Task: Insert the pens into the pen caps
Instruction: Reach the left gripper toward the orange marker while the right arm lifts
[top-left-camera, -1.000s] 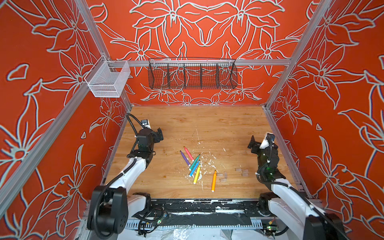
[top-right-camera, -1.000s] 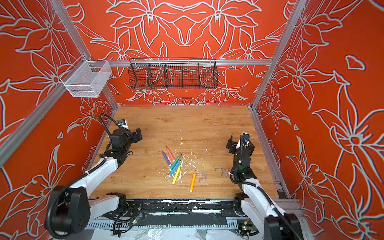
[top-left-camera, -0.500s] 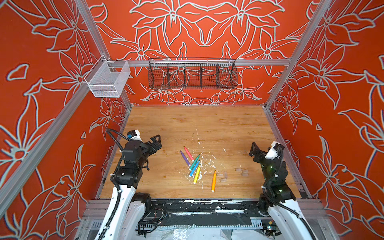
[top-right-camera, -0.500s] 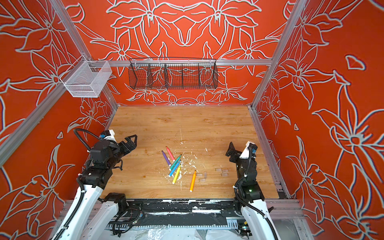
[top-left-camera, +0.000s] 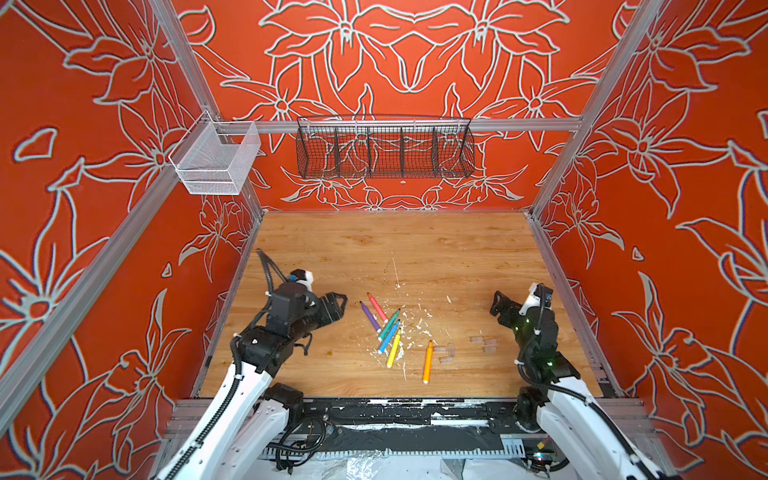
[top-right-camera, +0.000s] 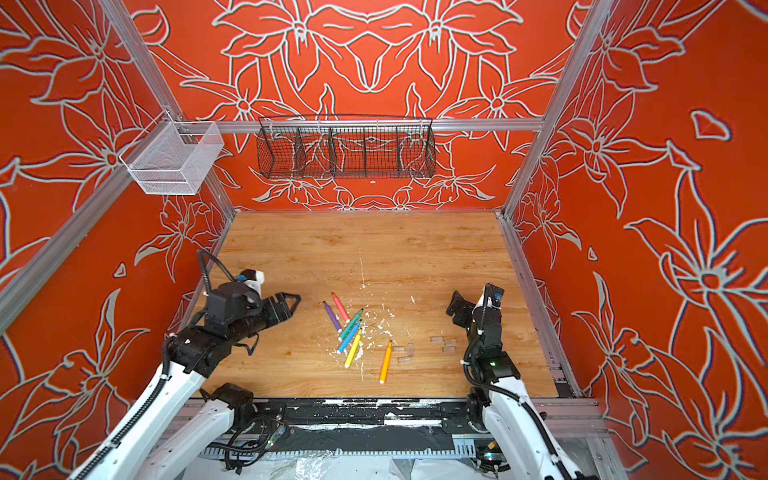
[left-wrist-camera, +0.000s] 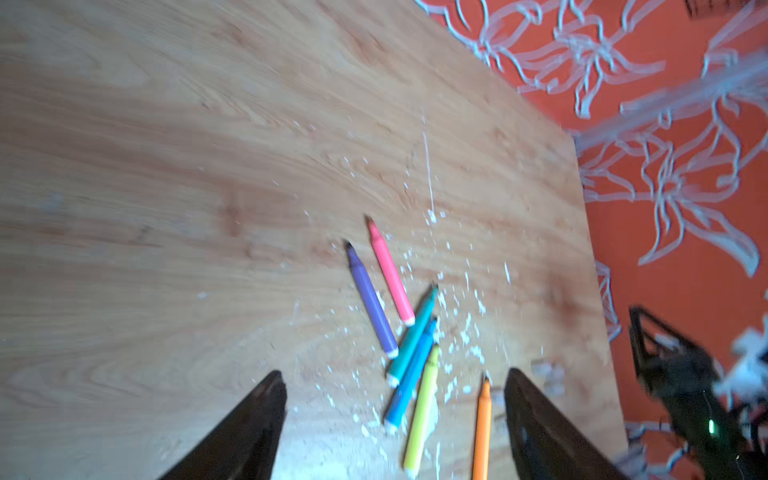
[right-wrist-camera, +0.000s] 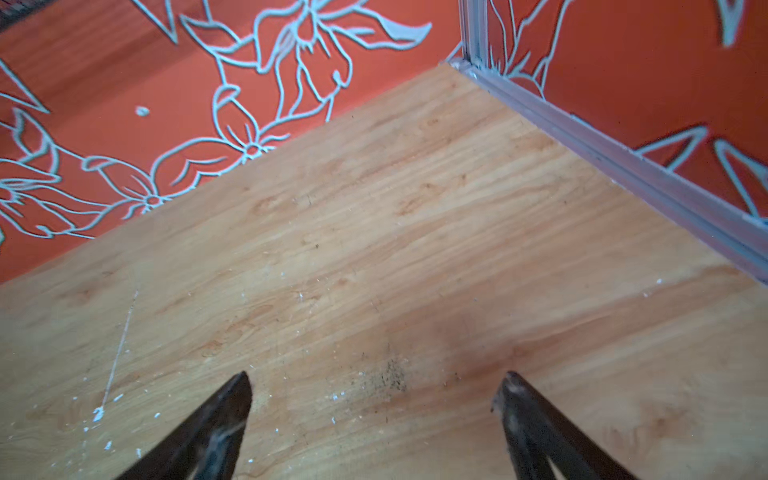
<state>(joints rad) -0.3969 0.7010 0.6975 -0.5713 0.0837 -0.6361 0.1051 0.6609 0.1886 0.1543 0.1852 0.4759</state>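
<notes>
**A:** Where did the pens (top-left-camera: 388, 332) lie?

**B:** Lower centre of the table (top-left-camera: 374, 249) in both top views, none of them capped. The purple pen (top-left-camera: 370, 316) and pink pen (top-left-camera: 377, 306) lay side by side, tips toward the upper left. Just below them the green pen (top-left-camera: 390, 322), blue pen (top-left-camera: 388, 336) and yellow pen (top-left-camera: 394, 354) slanted the other way, close together. The orange pen (top-left-camera: 427, 361) lay apart to their right, nearly vertical in the frame.

**A:** And the caps?

**B:** Six clear caps (top-left-camera: 449, 350) sat in two loose groups of three. One group was just right of the orange pen, the other further right, near the right arm. White flecks (top-left-camera: 419, 324) were scattered around the pens.

**A:** What about the left gripper?

**B:** The left gripper (top-left-camera: 334, 305) hung left of the pens, pointing at them without touching any. In the left wrist view its fingers (left-wrist-camera: 257, 415) stood wide apart, with nothing between them.

**A:** The right one?

**B:** The right gripper (top-left-camera: 498, 305) was at centre right, above the caps in the frame and clear of them. Its jaws were spread and held nothing. The right wrist view showed wood, a few flecks and the patterned walls and metal frame past its fingers (right-wrist-camera: 224, 415).
</notes>
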